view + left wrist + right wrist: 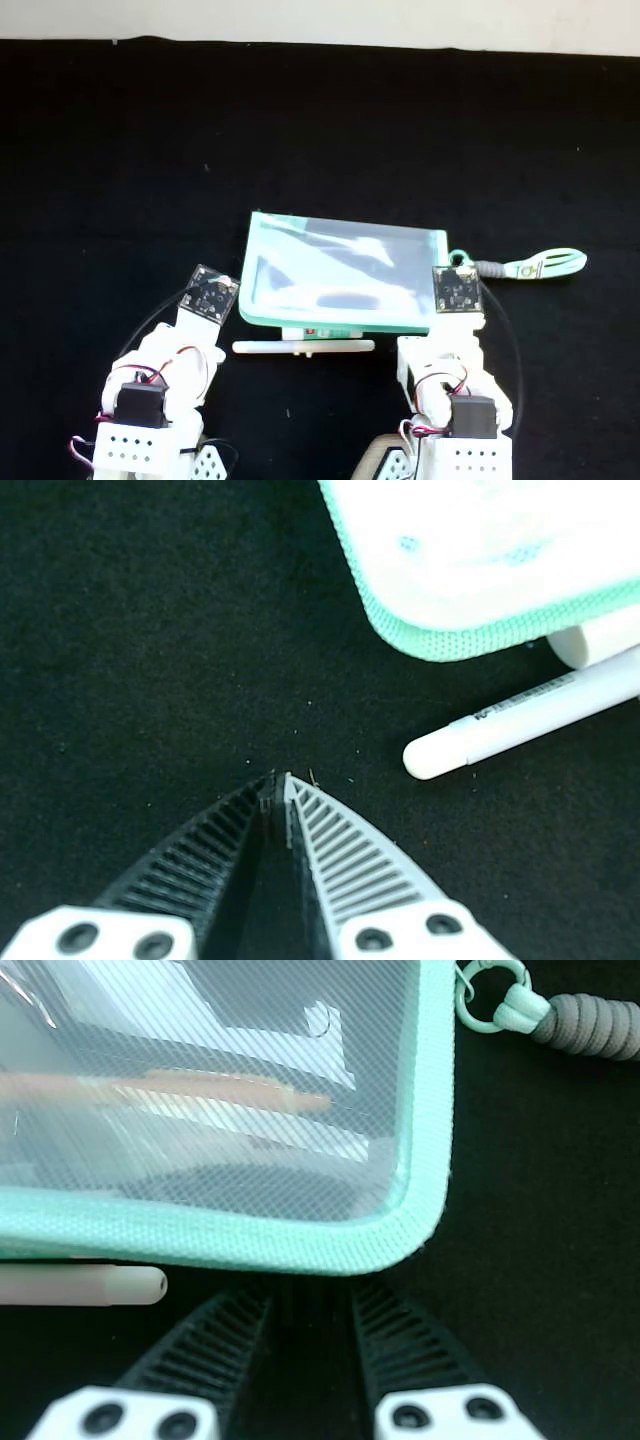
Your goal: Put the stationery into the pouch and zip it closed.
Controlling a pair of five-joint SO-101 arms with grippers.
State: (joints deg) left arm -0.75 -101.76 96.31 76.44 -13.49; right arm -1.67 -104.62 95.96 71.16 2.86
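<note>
At centre of the high view, the black table (120, 150) carries the pouch (340, 275), lying flat, with mint trim and a clear mesh face.

The left arm (165, 380) stands at lower left of that view, its wrist just beside the pouch's lower-left corner. The left gripper (278, 780) has its fingertips pressed together with nothing between them, over bare table. It is near the pen but not touching it.

The right arm (455, 390) stands at lower right, its wrist at the pouch's lower-right corner. The right gripper (312, 1295) has its jaws apart, and they hold nothing. Its tips sit at the trim of the pouch corner; contact cannot be confirmed.

The pen (303, 347), white, lies on the table just below the pouch's lower edge, outside it.

The strap (530, 266) runs rightward from a ring (490, 1000) at the pouch's right corner.

A second white cylinder (600, 638) shows at the pouch's edge. Whether it is inside or underneath cannot be told.

Status: a pale stick-shaped item (200, 1090) and white cards show through the mesh, so loading appears to be partly done. The pen remains to be inserted. The zip's state is not visible, and closing appears to be outstanding.
</note>
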